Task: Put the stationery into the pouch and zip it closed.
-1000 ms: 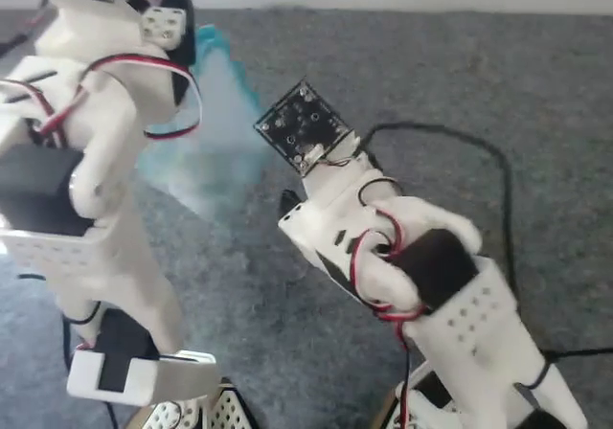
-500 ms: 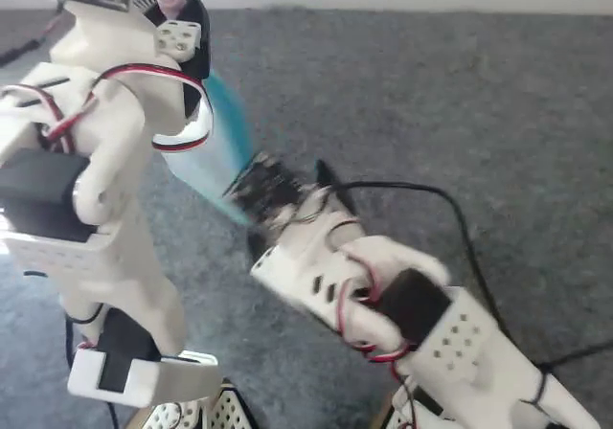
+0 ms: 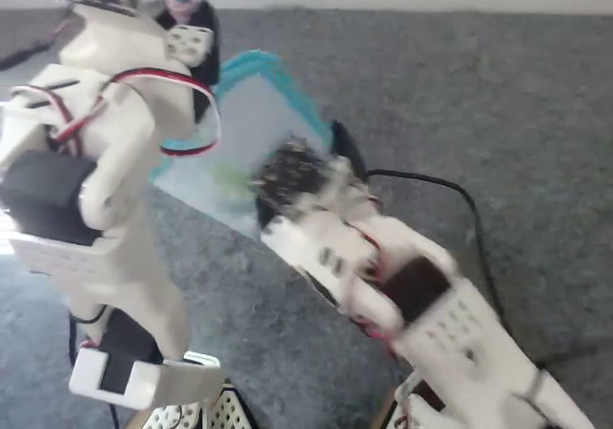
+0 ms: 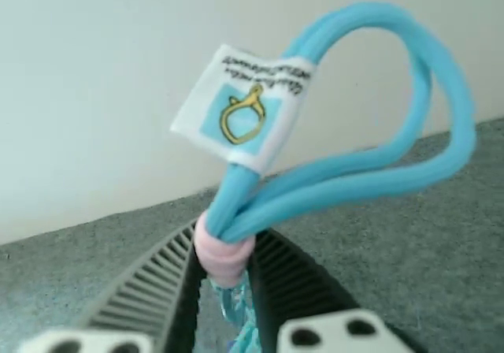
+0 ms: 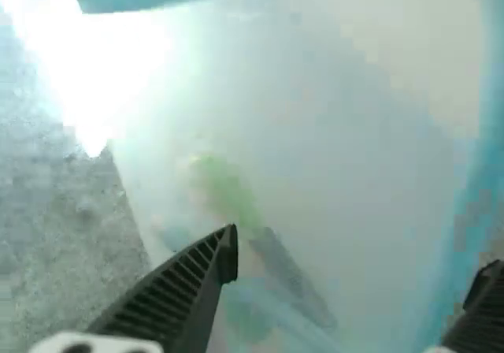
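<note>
left gripper (image 4: 227, 270) sits up at the far left of the table, w/ the pale wall (image 4: 94, 93) behind it. its fingers (image 4: 150, 294) are pressed together, pinching the pink bead (image 4: 224, 250) where the pouch's pull cord (image 4: 409, 132) comes thru. the cord is a blue loop w/ a small white tag (image 4: 240, 109) on it, and it sticks out past the fingertips. pouch (image 3: 254, 127) is just below that gripper: translucent w/ blue edging (image 3: 287, 79), cord end held up, lower part down toward the grey carpet-like table (image 3: 498, 84). can't tell how much of it rests on the table, nor if the zip is open or shut. right gripper (image 5: 360, 266) is right up at the pouch's side, near the blue edging, jaws spread wide w/ the pouch wall in the gap. thru the wall there's a green item (image 5: 220, 187) and a darker long item (image 5: 291, 278) inside the pouch, both blurry, so can't tell what kind of stationery. the green item (image 3: 230, 175) shows as a smudge in the high view too. right arm (image 3: 402, 276) runs diagonally from the near edge to the pouch, w/ a black cable (image 3: 469, 204) on the table beside it. left arm (image 3: 96, 161) stands upright at the left side.
</note>
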You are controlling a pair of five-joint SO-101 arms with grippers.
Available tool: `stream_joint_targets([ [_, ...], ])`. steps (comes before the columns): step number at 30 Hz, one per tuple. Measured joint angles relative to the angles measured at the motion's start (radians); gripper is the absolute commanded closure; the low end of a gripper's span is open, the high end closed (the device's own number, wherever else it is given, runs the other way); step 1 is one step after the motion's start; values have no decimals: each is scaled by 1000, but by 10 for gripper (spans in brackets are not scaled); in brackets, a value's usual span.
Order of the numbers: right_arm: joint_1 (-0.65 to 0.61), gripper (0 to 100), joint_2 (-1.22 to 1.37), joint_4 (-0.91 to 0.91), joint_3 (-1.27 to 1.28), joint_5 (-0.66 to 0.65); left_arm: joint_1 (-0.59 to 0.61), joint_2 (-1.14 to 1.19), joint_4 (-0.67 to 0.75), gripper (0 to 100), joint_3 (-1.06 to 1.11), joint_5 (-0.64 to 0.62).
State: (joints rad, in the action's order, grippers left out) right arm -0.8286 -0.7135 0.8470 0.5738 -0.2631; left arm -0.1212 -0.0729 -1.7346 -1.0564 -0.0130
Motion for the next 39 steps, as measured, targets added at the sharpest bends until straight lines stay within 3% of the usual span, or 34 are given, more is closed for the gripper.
stream_joint_targets([
  [6, 5, 547, 342, 49, -210, -14, -11, -32, -2, 988, 54, 84],
  [13, 38, 547, 358, 63, -252, -17, -9, -153, -2, 989, 83, 178],
  [18, 74, 548, 358, 69, -252, -14, -14, -255, -2, 989, 233, 233],
  [23, 11, 552, 356, 127, -252, 71, -14, -285, -2, 989, 298, 255],
  [28, -127, 552, 226, 198, -209, 129, 20, -296, -2, 989, 292, 261],
  [33, -133, 552, -81, 187, -86, 135, 52, -299, -2, 989, 292, 261],
  [39, 21, 552, -172, 104, -31, 40, 34, -301, -2, 989, 292, 261],
])
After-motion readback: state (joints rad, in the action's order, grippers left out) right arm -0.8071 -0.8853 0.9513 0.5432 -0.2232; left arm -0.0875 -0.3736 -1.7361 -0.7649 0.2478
